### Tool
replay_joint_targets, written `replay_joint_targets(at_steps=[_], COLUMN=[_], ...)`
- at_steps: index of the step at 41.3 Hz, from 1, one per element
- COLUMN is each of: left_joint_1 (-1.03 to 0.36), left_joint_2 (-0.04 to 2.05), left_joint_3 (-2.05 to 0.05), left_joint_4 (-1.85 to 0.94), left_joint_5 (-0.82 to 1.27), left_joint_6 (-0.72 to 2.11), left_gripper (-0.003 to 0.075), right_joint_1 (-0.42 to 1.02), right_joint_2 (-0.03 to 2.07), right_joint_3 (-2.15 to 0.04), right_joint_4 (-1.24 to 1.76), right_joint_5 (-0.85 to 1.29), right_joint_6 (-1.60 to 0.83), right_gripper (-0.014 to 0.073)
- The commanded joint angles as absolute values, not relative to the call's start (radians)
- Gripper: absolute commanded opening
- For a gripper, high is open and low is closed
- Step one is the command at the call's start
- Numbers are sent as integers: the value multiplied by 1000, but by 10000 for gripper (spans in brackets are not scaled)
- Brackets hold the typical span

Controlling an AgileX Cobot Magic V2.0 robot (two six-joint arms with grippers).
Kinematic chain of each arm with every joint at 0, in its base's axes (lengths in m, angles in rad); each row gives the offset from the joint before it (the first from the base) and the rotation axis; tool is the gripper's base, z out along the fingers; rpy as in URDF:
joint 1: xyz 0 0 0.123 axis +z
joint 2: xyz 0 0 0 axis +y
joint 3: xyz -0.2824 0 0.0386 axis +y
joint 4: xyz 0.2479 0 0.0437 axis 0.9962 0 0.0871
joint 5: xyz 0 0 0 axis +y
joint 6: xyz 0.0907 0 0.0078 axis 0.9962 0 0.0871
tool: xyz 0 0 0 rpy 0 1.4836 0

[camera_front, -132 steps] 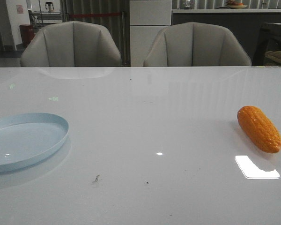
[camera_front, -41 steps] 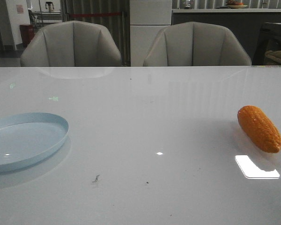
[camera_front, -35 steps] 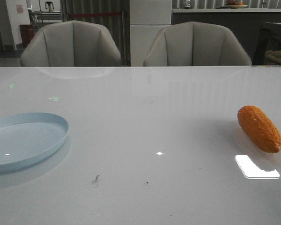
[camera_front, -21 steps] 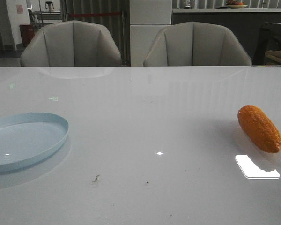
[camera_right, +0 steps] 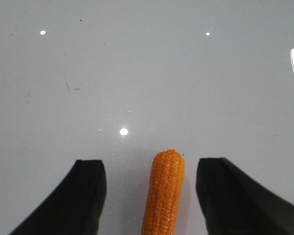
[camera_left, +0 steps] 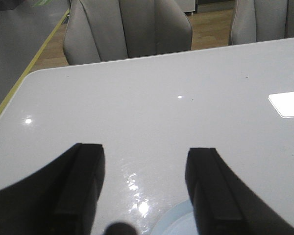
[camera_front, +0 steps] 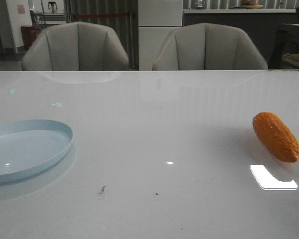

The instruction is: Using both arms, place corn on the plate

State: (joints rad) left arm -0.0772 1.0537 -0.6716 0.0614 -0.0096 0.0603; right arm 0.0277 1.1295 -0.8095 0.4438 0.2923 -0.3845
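The orange corn lies on the white table at the right. The pale blue plate sits at the left edge. Only a dark bit of an arm shows in the front view, at the top right corner. In the right wrist view my right gripper is open, and the corn lies lengthwise between the two black fingers, touching neither. In the left wrist view my left gripper is open and empty above the table, with an arc of the plate's rim showing between the fingers.
Two grey chairs stand behind the table's far edge. A bright square light reflection lies on the table just in front of the corn. Small dark specks mark the table near the middle front.
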Motion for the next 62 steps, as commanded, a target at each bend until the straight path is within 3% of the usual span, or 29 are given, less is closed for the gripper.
replay_joint_targets(at_steps=[1,11,21,29,44,62], left_joint_1=[-84,5,59,52,52,52], left_joint_2=[1039,1181,1436,1626,1853,1895], left_joint_3=[-704,-778,-1012,-1208,-1359,-1359], left_joint_4=[18,-76,-118,-118,-128,-156], left_joint_5=[-75,205,589,772,895,917], left_joint_6=[54,54,59,59,59,59], left_gripper=[465,465,452,452,452,450], right_joint_1=[29,29,29,29,29,29], right_joint_2=[1112,1112,1112,1112,1112,1112], right_joint_3=[-847,-847,-847,-847,-847,-847], right_joint_4=[452,459,459,459,459,459], right_joint_5=[237,287,285,286,290,290], right_joint_6=[-388,-388,-388,-388,-388,-388], right_gripper=[531,531,531,531,531,531])
